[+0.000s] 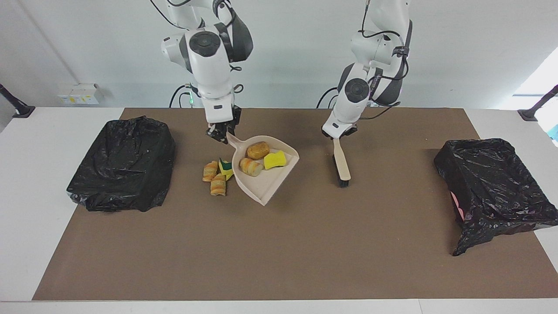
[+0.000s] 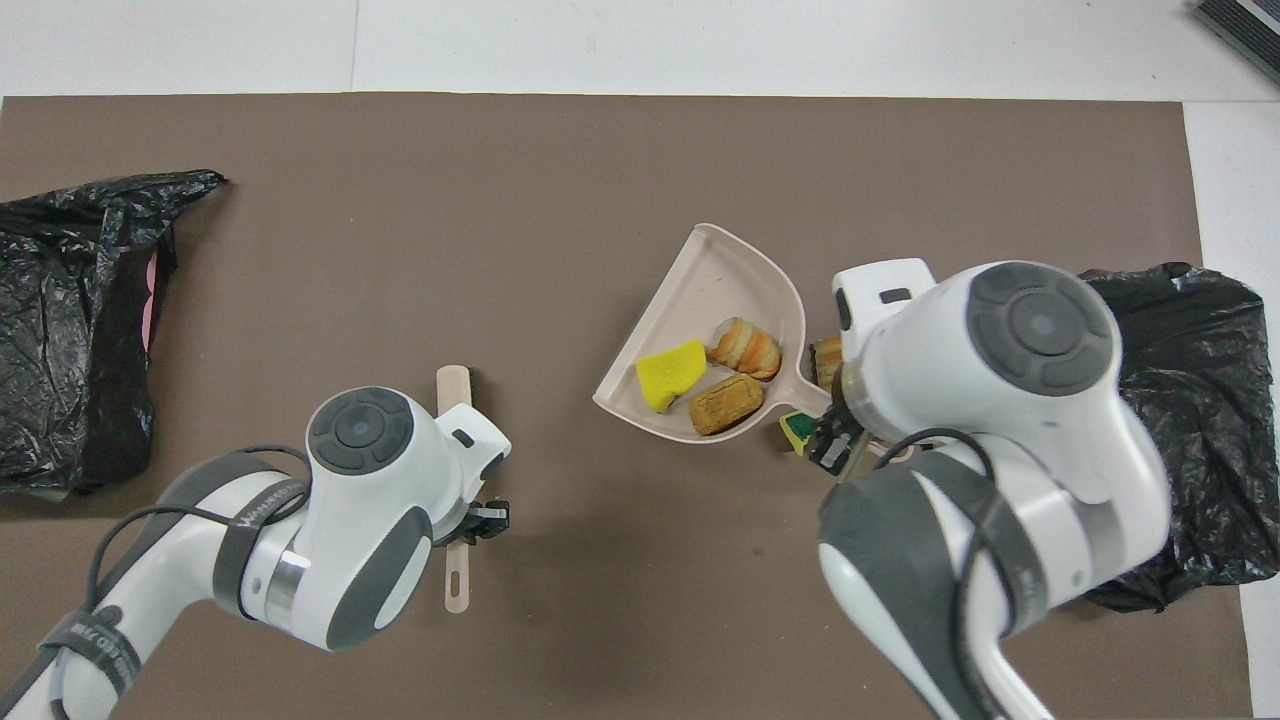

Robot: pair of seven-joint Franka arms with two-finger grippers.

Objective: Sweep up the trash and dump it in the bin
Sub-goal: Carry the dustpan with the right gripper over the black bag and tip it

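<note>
My right gripper (image 1: 221, 132) is shut on the handle of the beige dustpan (image 1: 267, 185), which hangs lifted off the mat. The dustpan (image 2: 722, 282) carries three pieces of trash: a yellow sponge (image 1: 275, 160), a striped lump (image 1: 250, 166) and a brown lump (image 1: 257, 150). On the mat beside it lie two striped lumps (image 1: 214, 178) and a yellow-green sponge (image 1: 225, 167), partly under the pan's edge. My left gripper (image 1: 336, 136) is shut on the handle of the brush (image 1: 341, 162), whose black bristles point down at the mat. In the overhead view the right gripper (image 2: 832, 445) and the left gripper (image 2: 480, 518) are mostly under their wrists.
A bin lined with a black bag (image 1: 124, 163) stands at the right arm's end of the mat. Another black-bagged bin (image 1: 492, 187) stands at the left arm's end. White table margin surrounds the brown mat (image 1: 279, 253).
</note>
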